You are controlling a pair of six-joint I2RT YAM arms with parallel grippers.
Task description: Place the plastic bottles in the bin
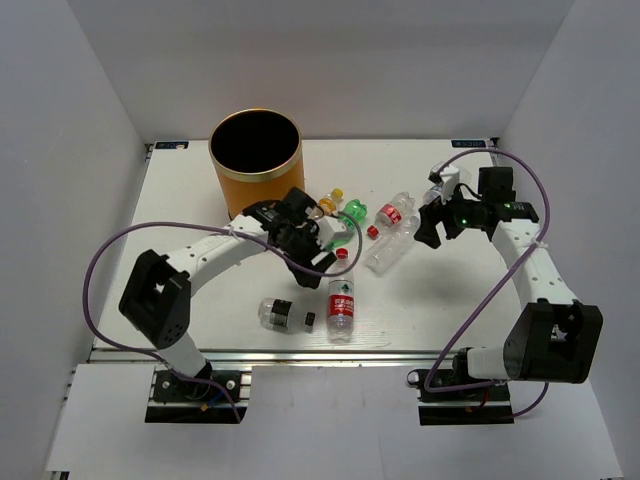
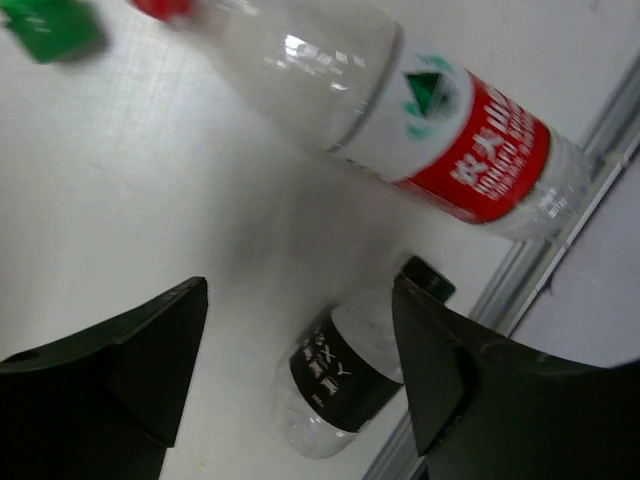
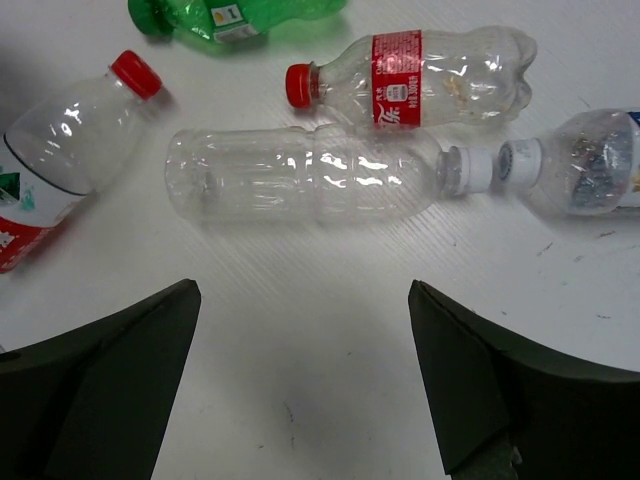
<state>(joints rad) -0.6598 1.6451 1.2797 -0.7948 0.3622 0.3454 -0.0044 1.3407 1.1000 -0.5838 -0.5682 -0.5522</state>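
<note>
**Top view.** The bin (image 1: 255,160) stands upright at the far left of the table (image 1: 200,300), mouth up. The bottles lie loosely grouped to its right. The long red-label bottle (image 1: 342,300) lies with its axis running near to far and its red cap on the far end. The dark-label bottle (image 1: 285,315) lies just to its left, axis left to right, with its black cap toward that neighbour. The clear bottle (image 1: 385,252) lies on a diagonal. I find the left gripper (image 1: 318,238) beside the green bottle (image 1: 352,212), and the right gripper (image 1: 430,225) over the group's right end.

**Left wrist.** The fingers (image 2: 130,360) are spread wide and hold nothing. The long red-label bottle crosses the view slantwise above them. The dark-label bottle shows between them, and I cannot tell whether they touch it.

**Right wrist.** The fingers (image 3: 490,380) are spread wide, empty and clear of everything. The clear bottle lies crosswise ahead, neck to the right. A short red-label bottle (image 3: 420,80) lies just beyond it, parallel, with its cap to the left.
</note>
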